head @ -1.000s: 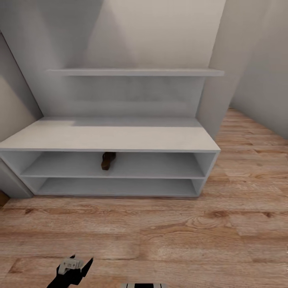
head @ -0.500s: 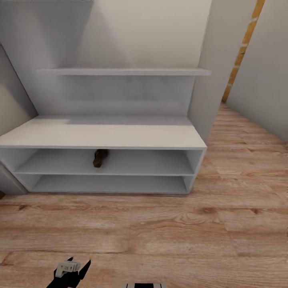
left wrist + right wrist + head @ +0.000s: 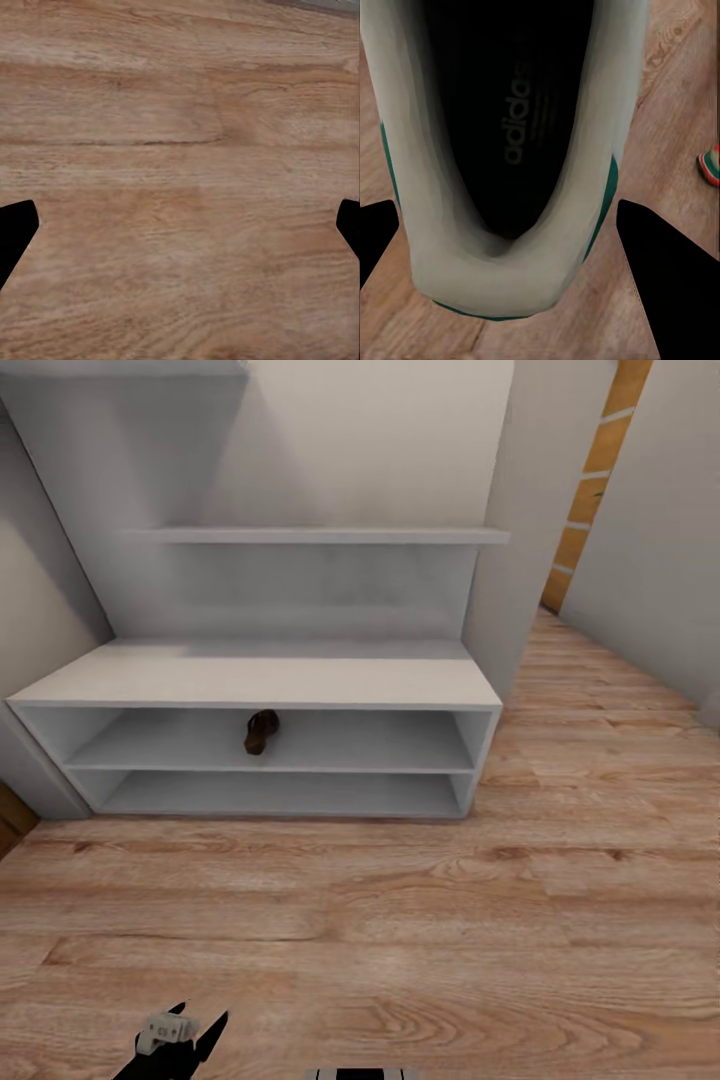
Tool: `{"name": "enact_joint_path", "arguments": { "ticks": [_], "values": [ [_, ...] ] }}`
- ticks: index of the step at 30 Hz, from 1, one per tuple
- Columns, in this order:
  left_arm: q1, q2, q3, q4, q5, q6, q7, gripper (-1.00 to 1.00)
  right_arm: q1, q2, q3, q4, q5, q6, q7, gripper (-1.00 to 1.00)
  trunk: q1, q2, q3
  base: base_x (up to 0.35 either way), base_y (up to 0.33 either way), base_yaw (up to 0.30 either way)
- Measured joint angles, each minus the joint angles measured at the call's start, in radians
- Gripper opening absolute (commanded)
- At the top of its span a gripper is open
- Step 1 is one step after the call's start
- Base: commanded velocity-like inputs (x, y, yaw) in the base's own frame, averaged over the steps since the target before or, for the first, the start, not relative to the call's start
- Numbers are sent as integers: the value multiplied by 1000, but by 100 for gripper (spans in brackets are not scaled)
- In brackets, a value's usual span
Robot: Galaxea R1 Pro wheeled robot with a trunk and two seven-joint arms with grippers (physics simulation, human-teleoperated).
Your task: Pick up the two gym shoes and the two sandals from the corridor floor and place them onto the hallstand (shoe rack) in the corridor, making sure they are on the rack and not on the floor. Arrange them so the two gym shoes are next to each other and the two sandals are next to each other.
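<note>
At the left, our left claw [image 3: 180,240] hung over bare floor [image 3: 180,150], its tips spread wide at the edges of the wrist view with nothing between them. In the head view it showed as a dark shape [image 3: 175,1045] at the bottom edge.

Further along, the rack [image 3: 260,682] stood against the wall, well apart from us across the planks. One sandal [image 3: 260,731] lay on its upper open shelf, left of the middle, long axis running front to back.

On the right, our right claw [image 3: 517,247] looked straight down into a gym shoe [image 3: 510,150], which it held up off the floor, its heel rim between the two tips and its long axis running away along the fingers. The tips sat outside the shoe's walls, pressing on it. A striped sliver [image 3: 709,165] showed near the view's edge, perhaps the other shoe.

So we judged the right arm to be holding a shoe.

Against the earlier head views, the whole picture had shifted: more of the orange door frame [image 3: 590,470] showed and the rack sat higher and smaller, so our camera had moved, not the rack.
</note>
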Motion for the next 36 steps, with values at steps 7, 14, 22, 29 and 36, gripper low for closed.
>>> {"name": "enact_joint_path", "arguments": {
  "ticks": [7,14,22,29,36],
  "values": [
    [0,0,27,0,0,0,-1,100,0,1,0,0,0,1,0,-100,0,0,0,-254,173,0],
    [0,-1,31,0,-7,-1,1,100,0,2,0,0,0,0,0,-100,-1,0,0,-56,46,0],
    [0,-1,32,0,-9,-1,1,100,0,2,0,-2,0,0,0,-100,-1,0,0,-7,5,-58],
    [1,-1,32,22,-10,-4,-3,100,0,12,2,-1,-1,0,-1,-100,-1,0,1,0,0,-47],
    [1,0,32,54,-10,-9,-19,100,0,97,58,-6,20,0,3,-100,-1,0,1,0,0,-2]
  ]
}}
